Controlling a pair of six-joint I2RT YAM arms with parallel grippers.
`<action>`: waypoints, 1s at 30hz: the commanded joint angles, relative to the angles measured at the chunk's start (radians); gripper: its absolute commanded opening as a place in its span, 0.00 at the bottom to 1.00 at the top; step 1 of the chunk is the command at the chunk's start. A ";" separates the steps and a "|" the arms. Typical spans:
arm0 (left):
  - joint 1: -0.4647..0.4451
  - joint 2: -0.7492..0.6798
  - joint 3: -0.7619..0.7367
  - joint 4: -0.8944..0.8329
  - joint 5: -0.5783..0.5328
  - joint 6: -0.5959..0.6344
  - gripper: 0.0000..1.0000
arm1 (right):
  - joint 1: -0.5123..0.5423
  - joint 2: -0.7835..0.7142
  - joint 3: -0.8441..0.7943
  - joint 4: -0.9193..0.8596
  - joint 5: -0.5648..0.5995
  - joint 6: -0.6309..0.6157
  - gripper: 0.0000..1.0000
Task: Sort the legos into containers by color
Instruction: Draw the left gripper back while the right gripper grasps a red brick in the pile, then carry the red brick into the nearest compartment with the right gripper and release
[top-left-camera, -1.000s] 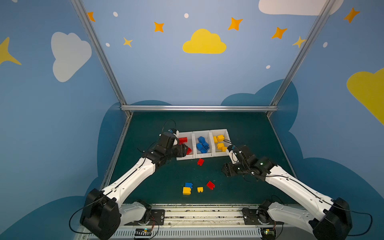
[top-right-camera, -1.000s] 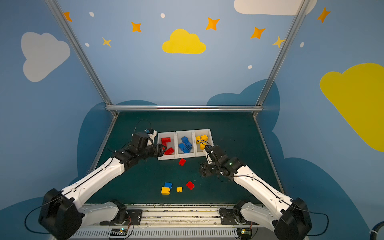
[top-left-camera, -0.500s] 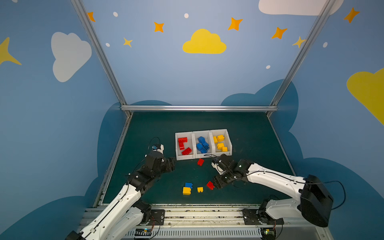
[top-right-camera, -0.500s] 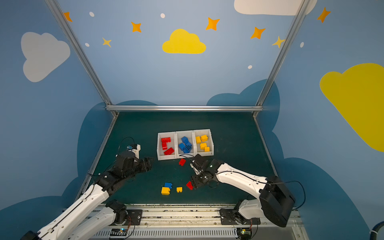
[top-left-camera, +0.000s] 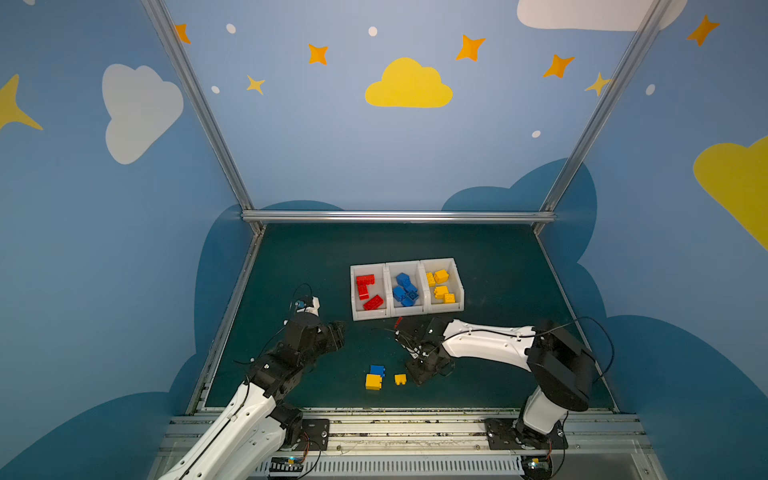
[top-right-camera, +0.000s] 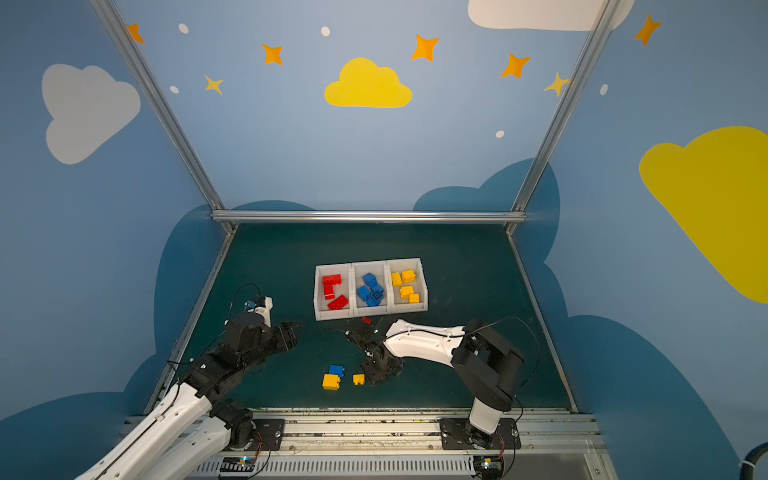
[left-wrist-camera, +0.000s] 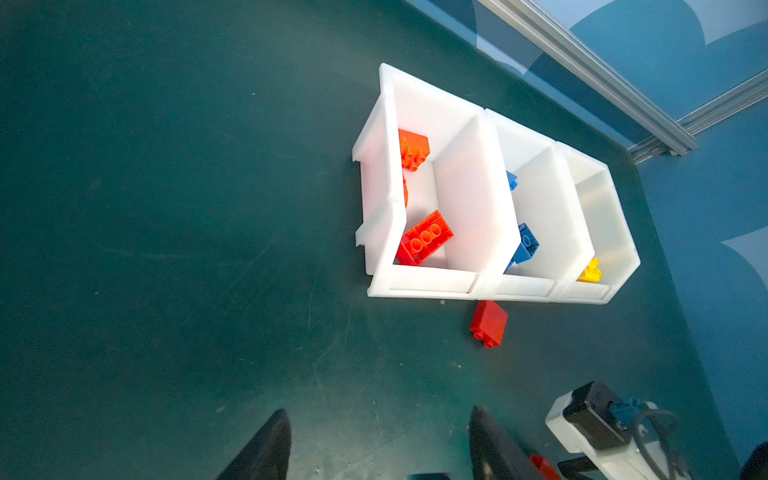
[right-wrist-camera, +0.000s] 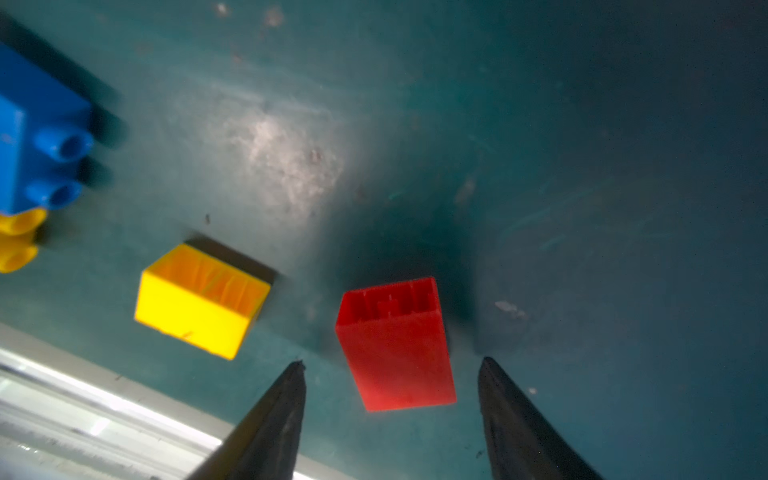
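Right pincer: the right pincer (right-wrist-camera: 391, 361) hangs low over the tabletop (right-wrist-camera: 582, 166) with its jaws apart, holding nothing. A gap shows on each side of the red brick (right-wrist-camera: 395, 345).
Red brick: it lies on its side between the jaws, hollow underside showing, turned a little off their line. In both top views the arm hides most or all of it.
Left pincer: the left pincer (left-wrist-camera: 379, 411) is open and empty, above bare tabletop well left of the bins.
Risk, skewed grip: since the brick sits at a slight angle, one jaw would likely meet a corner first. The smooth faces could then twist or squirt out.
Risk, neighbour: the small yellow brick (right-wrist-camera: 199, 299) lies near one jaw tip. A sideways correction could knock it toward the blue brick (top-left-camera: 377, 370).
Risk, shallow hold: a grip near the brick's end may let it pivot and drop on the way up.
Risk, delivery: a second red brick (left-wrist-camera: 489, 323) lies just in front of the blue bin. A low approach might clip it or the red bin's wall.
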 joint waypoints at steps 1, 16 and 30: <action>0.003 -0.022 -0.010 -0.027 -0.013 -0.013 0.68 | 0.008 0.026 0.032 -0.036 0.022 0.007 0.61; 0.005 -0.074 -0.028 -0.052 -0.021 -0.029 0.68 | 0.023 0.045 0.065 -0.049 0.042 -0.001 0.30; 0.004 -0.140 -0.029 -0.102 -0.032 -0.045 0.68 | -0.057 0.099 0.425 -0.121 0.074 -0.240 0.26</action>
